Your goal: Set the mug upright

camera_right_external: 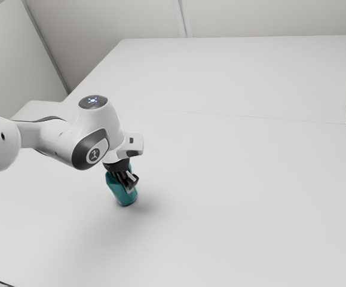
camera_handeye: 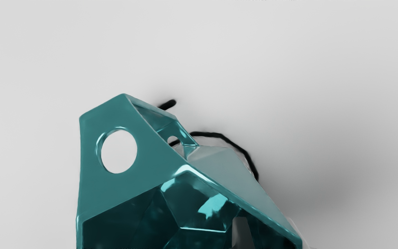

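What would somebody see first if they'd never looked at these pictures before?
Probably the shiny teal mug, bright against the white table and right under the end of the robot arm. In the wrist view, a big round hole goes through a flat part beside its dark, open inside. The big white arm, reaching in from the exterior view's left, stands out too.

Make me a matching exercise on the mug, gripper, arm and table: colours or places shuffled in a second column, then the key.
1. Mug
2. Gripper
3. Arm
4. Table

A. white, coming from the exterior view's left
B. pale surface beneath the mug
C. teal, with a round hole
D. black, at the mug's rim

Pairs: 1-C; 2-D; 3-A; 4-B
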Robot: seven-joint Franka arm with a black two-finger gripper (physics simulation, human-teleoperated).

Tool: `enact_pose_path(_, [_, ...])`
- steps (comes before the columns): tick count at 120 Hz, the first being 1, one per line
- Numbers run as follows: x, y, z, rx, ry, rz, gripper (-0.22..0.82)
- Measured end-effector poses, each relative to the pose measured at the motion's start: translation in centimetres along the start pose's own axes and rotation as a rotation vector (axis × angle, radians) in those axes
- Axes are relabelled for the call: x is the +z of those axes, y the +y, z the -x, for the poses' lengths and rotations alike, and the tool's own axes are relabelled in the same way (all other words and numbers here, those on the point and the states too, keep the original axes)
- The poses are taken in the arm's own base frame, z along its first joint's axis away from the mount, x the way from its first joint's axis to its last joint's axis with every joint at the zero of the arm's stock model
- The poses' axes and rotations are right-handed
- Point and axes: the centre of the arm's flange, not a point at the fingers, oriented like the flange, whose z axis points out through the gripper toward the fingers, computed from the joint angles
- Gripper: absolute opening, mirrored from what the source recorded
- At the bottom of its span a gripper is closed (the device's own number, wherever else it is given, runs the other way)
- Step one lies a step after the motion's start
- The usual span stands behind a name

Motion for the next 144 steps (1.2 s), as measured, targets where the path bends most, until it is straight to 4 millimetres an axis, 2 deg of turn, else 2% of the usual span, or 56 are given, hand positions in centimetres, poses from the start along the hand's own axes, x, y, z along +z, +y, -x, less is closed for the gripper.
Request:
enact_pose_path(34, [-0.3,-0.1,0.0,-0.006,0.007,0.0,0.13])
enact_pose_path(60, [-1.9,-0.4,0.1,-0.011,0.032,-0.007,0.22])
enact_pose_path(92, [-6.0,-0.8,-0.3,-0.018,0.102,-0.025,0.27])
enact_pose_path(104, [-9.0,-1.5,-1.7,-0.028,0.14,-0.033,0.28])
enact_pose_path(112, [-11.7,-2.6,-3.2,-0.055,0.164,-0.028,0.32])
enact_pose_path(125, [-16.0,-6.3,-5.7,-0.13,0.172,-0.012,0.42])
enact_pose_path(144, [-19.2,-11.3,-7.9,-0.23,0.11,0.021,0.52])
